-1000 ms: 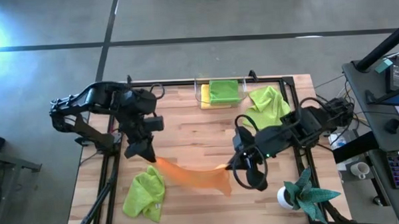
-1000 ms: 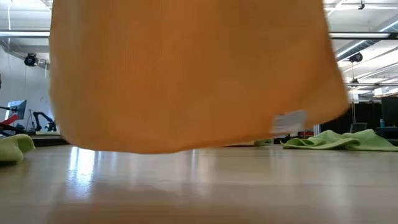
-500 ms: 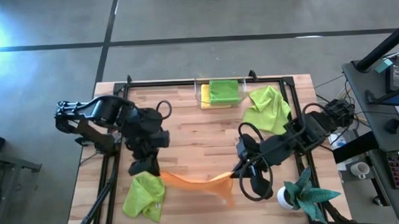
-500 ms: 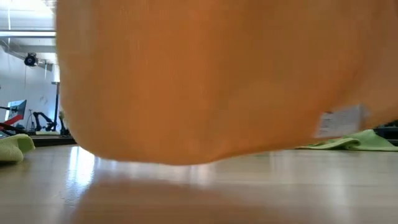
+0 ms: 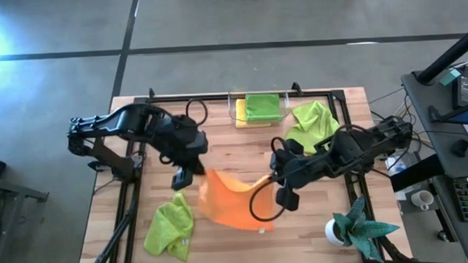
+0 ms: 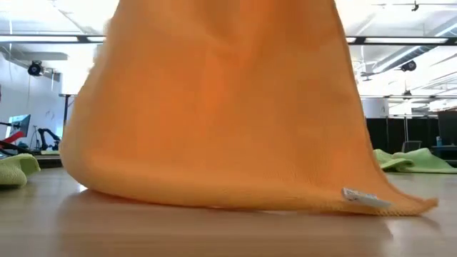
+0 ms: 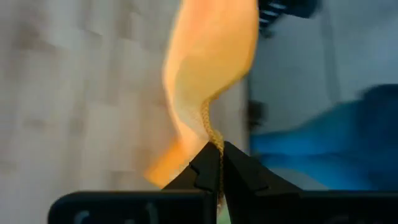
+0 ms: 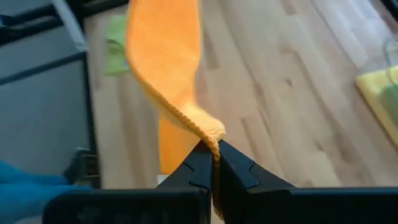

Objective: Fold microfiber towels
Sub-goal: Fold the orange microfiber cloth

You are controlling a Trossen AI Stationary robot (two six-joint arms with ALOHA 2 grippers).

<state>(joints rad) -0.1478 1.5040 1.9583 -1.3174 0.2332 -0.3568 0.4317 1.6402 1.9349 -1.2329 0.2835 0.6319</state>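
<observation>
An orange towel (image 5: 233,203) hangs between my two grippers over the middle of the table. My left gripper (image 5: 199,175) is shut on its left upper corner and my right gripper (image 5: 271,179) on its right upper corner. In the low view the orange towel (image 6: 214,114) fills most of the picture. Its lower edge with a white label (image 6: 365,198) lies on the wood. A lime green towel (image 5: 169,226) lies crumpled at the near left and another (image 5: 312,125) at the far right. My left gripper (image 7: 219,163) pinches the towel's stitched edge at a corner (image 7: 213,138) between its two fingers, slanting down from the table's left. The cloth hangs away below it. My right gripper (image 8: 211,160) pinches the other upper corner (image 8: 210,132) at the hem, slanting down from the table's right. The towel sags between the two holds, its lower edge (image 6: 235,203) on the table.
A clear bin (image 5: 260,109) at the far edge holds a folded green towel on a yellow one. A teal spiky plant in a white pot (image 5: 354,229) stands at the near right corner. A black frame (image 5: 240,94) rims the table.
Both grippers swung toward the near edge, then back toward the far edge, sinking and coming closer together. The orange towel, which hung clear of the table, has come down: its lower edge now lies on the wood and the cloth slopes up to the grippers.
</observation>
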